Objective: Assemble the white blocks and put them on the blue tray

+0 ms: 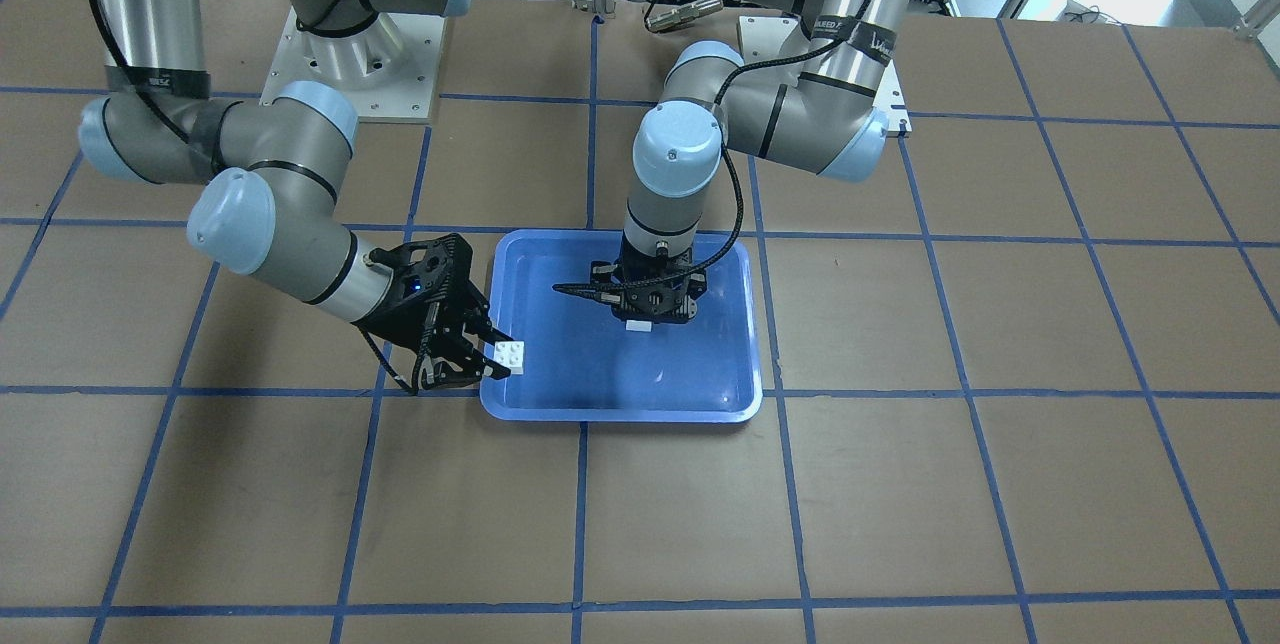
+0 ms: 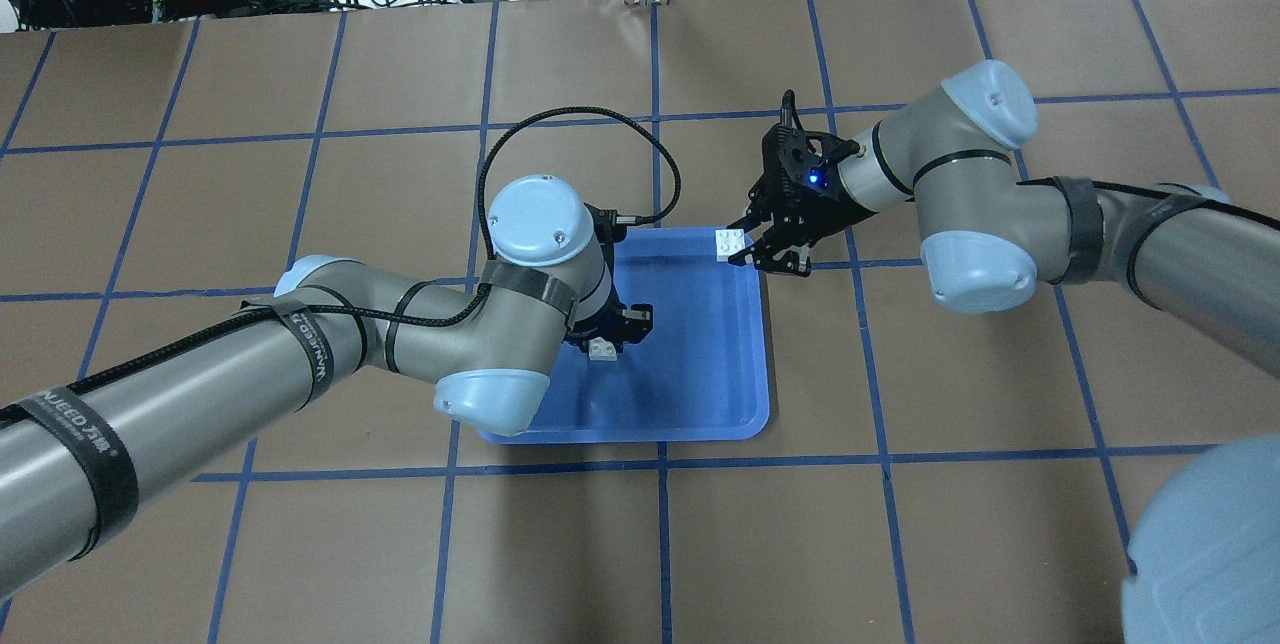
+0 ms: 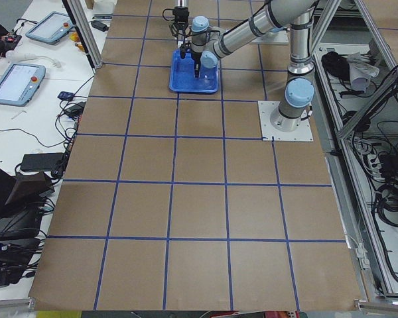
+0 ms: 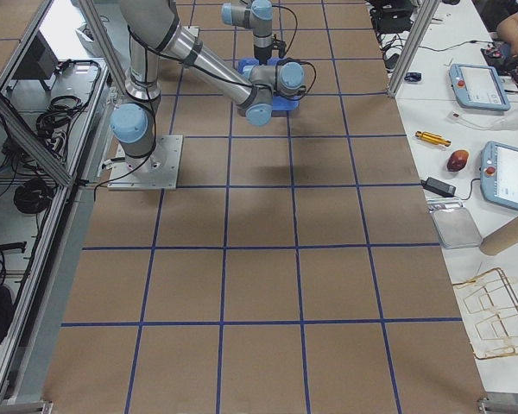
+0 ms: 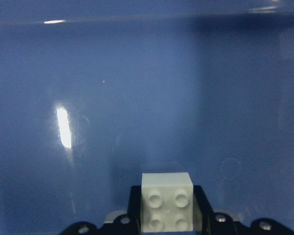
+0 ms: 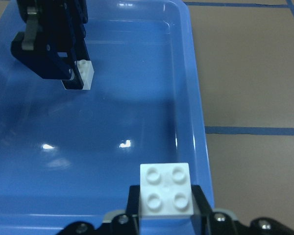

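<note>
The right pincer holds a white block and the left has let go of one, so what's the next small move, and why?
Probably ease the right pincer inward over the tray, toward the left pincer. The right block hangs at the tray's rim, apart from the left block let go on the tray's middle, so they cannot mate yet.

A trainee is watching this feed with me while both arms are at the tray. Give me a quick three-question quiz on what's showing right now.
1. True or false: the two white blocks are already snapped together.
2. Which gripper points straight down over the inside of the blue tray? A) left gripper B) right gripper C) neither
3. Fill in: the right gripper is shut on a ____.

Key
1. False. Only the right gripper holds a block and the two blocks are apart.
2. A.
3. White block, held by the tray's rim near a corner.
</note>
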### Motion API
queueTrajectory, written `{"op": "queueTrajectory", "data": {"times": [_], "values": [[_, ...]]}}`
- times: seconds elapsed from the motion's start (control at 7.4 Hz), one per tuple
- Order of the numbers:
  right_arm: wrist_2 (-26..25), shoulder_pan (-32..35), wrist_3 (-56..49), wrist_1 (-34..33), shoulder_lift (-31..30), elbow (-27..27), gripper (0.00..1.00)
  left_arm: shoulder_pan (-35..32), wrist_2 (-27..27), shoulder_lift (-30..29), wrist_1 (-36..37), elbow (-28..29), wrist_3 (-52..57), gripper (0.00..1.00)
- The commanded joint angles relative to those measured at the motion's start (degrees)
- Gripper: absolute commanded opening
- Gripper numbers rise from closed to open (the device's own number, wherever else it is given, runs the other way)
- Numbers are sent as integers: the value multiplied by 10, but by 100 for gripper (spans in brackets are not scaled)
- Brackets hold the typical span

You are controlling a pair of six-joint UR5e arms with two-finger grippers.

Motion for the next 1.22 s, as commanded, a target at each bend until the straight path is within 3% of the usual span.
{"op": "queueTrajectory", "data": {"times": [0.0, 0.27, 0.54, 0.81, 0.95, 1.08], "values": [[-1, 6, 48, -80, -1, 48, 0, 0, 2, 1, -1, 1, -3, 86], [0, 40, 81, -109, 1, 57, 0, 10, -5, 21, -4, 2, 0, 92], [0, 62, 114, -132, 4, 58, 0, 55, -34, 24, -12, -3, 8, 92], [1, 66, 115, -172, 7, 87, 0, 78, -69, 24, -14, -7, 73, 86], [1, 72, 115, -187, 9, 99, 0, 79, -67, 25, -14, -15, 84, 55], [1, 76, 126, -196, 9, 99, 0, 83, -65, 26, -13, -18, 96, 42]]}}
